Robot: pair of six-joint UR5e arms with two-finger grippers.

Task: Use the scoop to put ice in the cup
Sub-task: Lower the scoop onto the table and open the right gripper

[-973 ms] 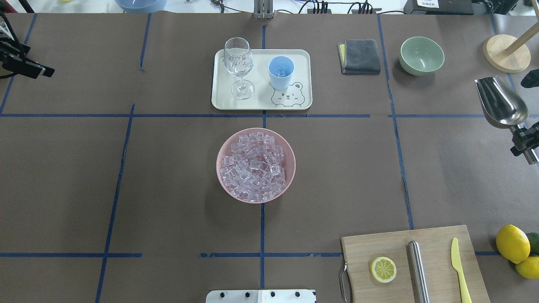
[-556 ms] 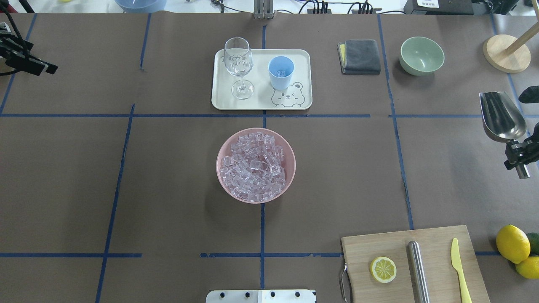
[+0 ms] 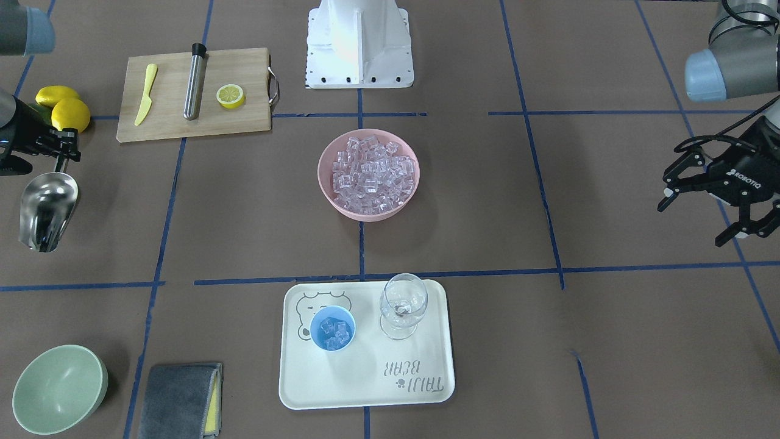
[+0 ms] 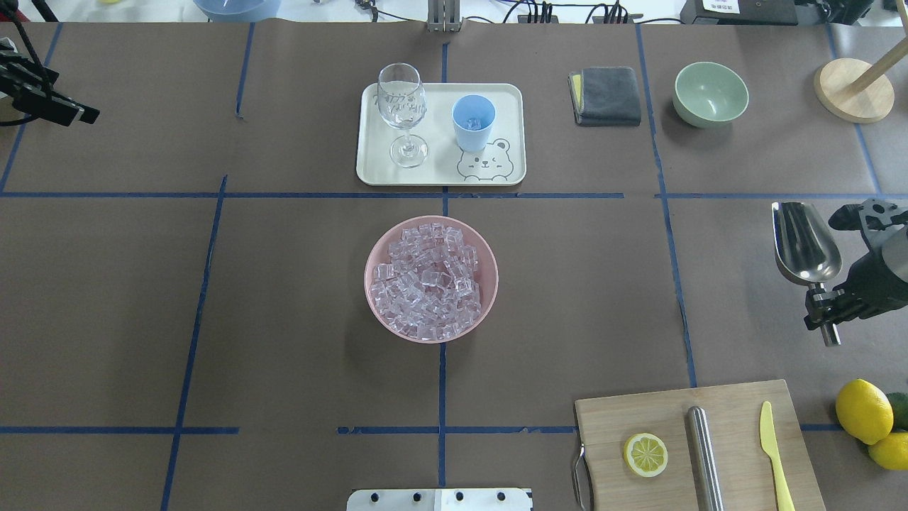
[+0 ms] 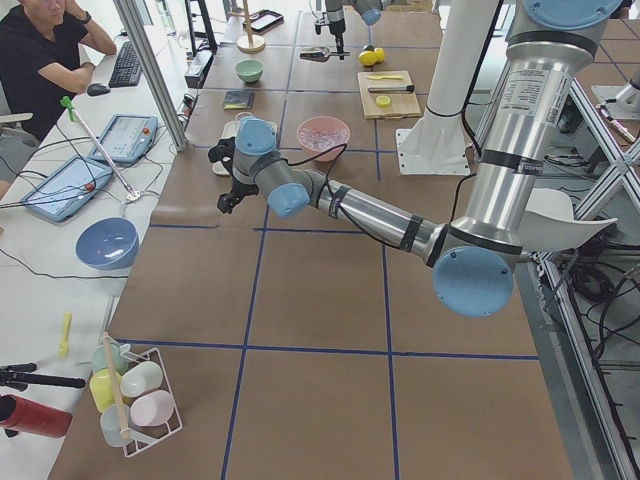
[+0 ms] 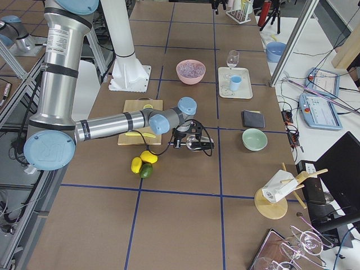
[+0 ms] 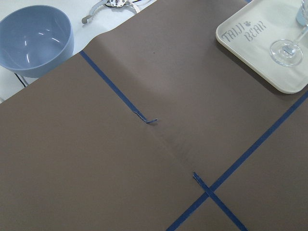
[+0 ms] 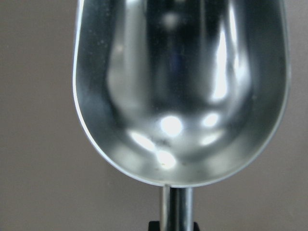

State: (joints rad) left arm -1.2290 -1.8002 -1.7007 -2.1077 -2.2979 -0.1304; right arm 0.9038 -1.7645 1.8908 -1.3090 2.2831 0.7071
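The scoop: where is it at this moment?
In the overhead view the scoop is near the right edge, held by its handle in the right end effector, between the green bowl and the cutting board.

Opposed overhead and front-facing views look steeply down, sharing tray (image 4: pixel 440 172) and pink bowl (image 3: pixel 365 216); end views look along the surface (image 4: pixel 284 284); right wrist view crowds the scoop (image 8: pixel 180 91).

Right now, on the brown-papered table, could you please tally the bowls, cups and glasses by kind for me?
Bowls: 2, the pink bowl and the pale green bowl
Cups: 1, the light-blue cup
Glasses: 1, the wine glass
Total: 4
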